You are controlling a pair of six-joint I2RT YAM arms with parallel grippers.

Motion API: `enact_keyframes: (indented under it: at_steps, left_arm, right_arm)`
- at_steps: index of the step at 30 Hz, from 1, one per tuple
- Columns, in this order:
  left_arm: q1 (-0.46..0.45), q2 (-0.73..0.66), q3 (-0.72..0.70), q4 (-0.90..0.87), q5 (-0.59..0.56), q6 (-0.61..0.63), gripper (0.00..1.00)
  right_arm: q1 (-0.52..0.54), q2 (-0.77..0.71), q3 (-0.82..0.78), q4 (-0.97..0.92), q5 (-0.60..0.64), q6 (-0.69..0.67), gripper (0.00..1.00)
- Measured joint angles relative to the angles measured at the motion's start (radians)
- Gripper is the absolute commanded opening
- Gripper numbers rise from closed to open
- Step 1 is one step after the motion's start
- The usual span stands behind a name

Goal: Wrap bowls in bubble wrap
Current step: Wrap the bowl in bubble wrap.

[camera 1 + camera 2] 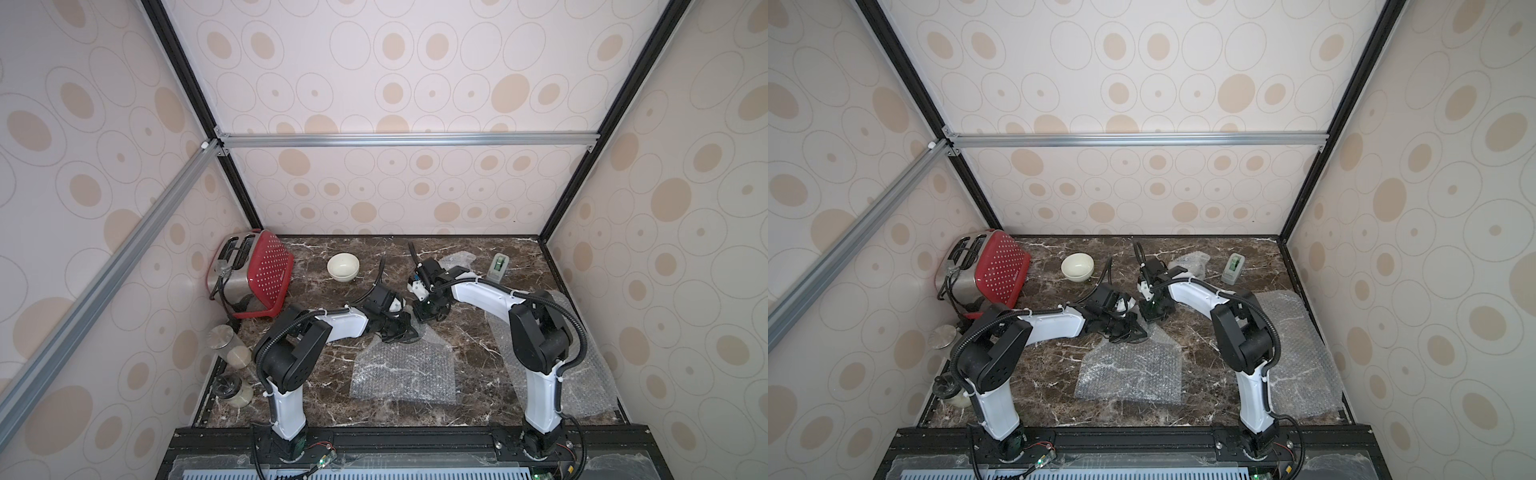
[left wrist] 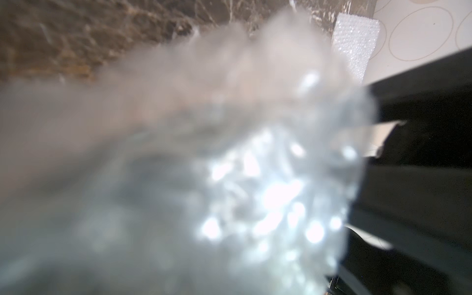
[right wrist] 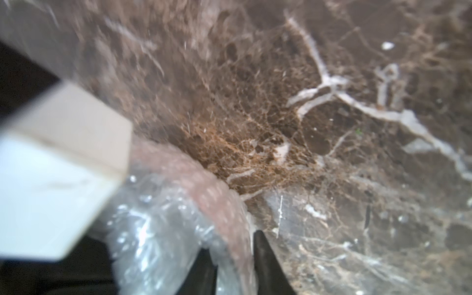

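Bowl: cream bowl (image 1: 343, 268) stands unwrapped on the tabletop (image 1: 469, 340), beyond and left of both pincers, well apart from the wrap.
Sheet: bubble wrap sheet (image 1: 403, 374) lies mid-tabletop, its far edge bunched up at the pincers.
Left pincer (image 1: 403, 331): together, seemingly pinching that edge; your nearer arm to the bowl.
Right pincer (image 3: 231, 242): fingers apart, film between them.

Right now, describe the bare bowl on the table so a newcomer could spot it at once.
Find the red toaster in the far left corner of the table. Just right of it, near the back wall, stands the bowl. It is plain cream, open and empty, unlike the lidded glass jars along the left edge.
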Motion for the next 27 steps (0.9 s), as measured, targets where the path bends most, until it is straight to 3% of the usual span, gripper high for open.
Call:
enact_keyframes:
  at_steps: [7, 9, 11, 12, 22, 27]
  left_arm:
    - [0.0, 0.0, 0.0, 0.0, 0.0, 0.003, 0.0]
    - [0.0, 0.0, 0.001, 0.0, 0.001, 0.005, 0.0]
    - [0.0, 0.0, 0.002, -0.003, 0.0, 0.007, 0.0]
    - [0.0, 0.0, 0.003, -0.004, 0.0, 0.007, 0.0]
    - [0.0, -0.013, 0.003, -0.028, -0.008, 0.013, 0.0]
    - [0.0, -0.023, 0.003, -0.044, -0.019, 0.013, 0.0]
  right_arm:
    - [-0.057, -0.061, 0.001, -0.004, -0.069, -0.002, 0.43]
    - [-0.063, -0.068, 0.001, -0.003, -0.09, -0.012, 0.49]
    - [-0.063, -0.069, 0.001, -0.003, -0.116, -0.027, 0.66]
    - [-0.063, -0.068, 0.001, -0.005, -0.127, -0.037, 0.67]
    - [-0.061, 0.038, 0.018, 0.0, -0.184, -0.046, 0.67]
    - [-0.061, 0.085, 0.041, 0.0, -0.196, -0.046, 0.59]
